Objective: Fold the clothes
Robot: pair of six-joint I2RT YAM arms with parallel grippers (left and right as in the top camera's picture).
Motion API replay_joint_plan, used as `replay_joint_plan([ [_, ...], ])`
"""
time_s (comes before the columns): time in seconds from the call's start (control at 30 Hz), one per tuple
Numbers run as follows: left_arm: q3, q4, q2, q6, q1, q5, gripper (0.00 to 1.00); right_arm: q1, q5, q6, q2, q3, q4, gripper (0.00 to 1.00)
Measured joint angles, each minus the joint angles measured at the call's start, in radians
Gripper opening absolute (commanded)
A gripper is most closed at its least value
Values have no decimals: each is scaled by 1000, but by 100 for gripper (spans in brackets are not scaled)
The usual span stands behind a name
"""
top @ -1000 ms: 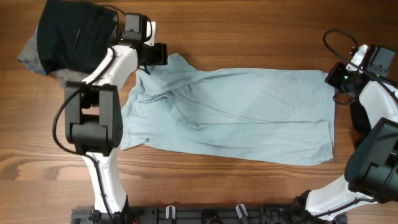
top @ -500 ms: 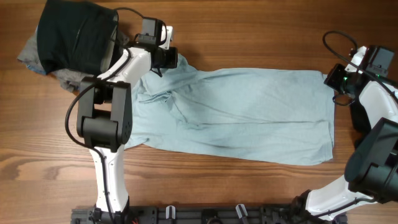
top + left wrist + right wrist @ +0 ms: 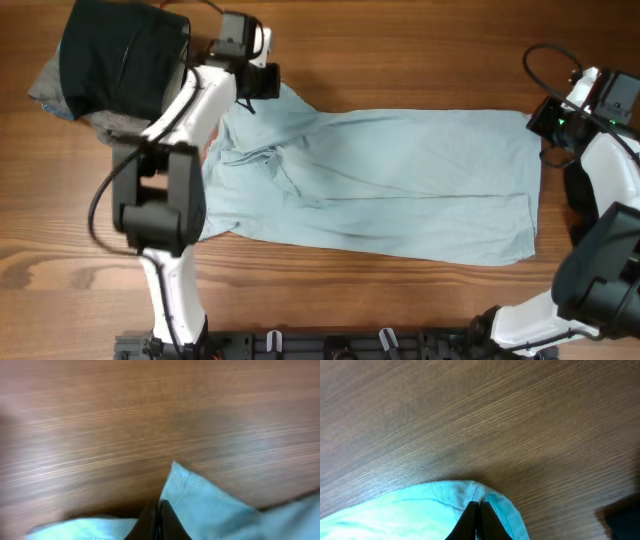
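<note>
The pale blue T-shirt (image 3: pixel 390 180) lies spread widthwise across the wooden table. My left gripper (image 3: pixel 268 88) is at its far left corner, jaws pressed together on the fabric edge (image 3: pixel 200 505), with the fingertips (image 3: pixel 160 512) meeting at the hem. My right gripper (image 3: pixel 537 120) is at the far right corner, shut on a bunched bit of the shirt (image 3: pixel 420 510), its fingertips (image 3: pixel 479 510) closed into the fold. A black garment (image 3: pixel 115 60) sits heaped at the far left on top of a grey garment (image 3: pixel 50 88).
The left arm's links (image 3: pixel 160 190) stand over the shirt's left edge. A black cable (image 3: pixel 550 65) loops by the right arm. A black rail (image 3: pixel 330 345) runs along the table's near edge. Bare wood (image 3: pixel 400 40) lies beyond the shirt.
My left gripper moved right to the shirt's far left corner and closed on the edge. The right gripper stayed shut on its corner and stayed about where it was.
</note>
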Motion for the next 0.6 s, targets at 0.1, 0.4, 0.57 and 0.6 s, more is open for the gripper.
replay_joint_plan([
  [0.1, 9, -68, -102, 0, 0, -39, 4, 0, 0, 0, -15, 0, -18, 4],
  [0.4, 29, -312, -192, 0, 0, -55, 4, 0, 6, 0, -15, 0, -89, 4],
  [0.57, 27, -462, -238, 0, 0, -55, 4, -1, 84, 18, -38, 0, -219, 4],
  [0.6, 27, -482, -254, 0, 0, -63, 4, -3, 116, 44, -58, 0, -268, 4],
])
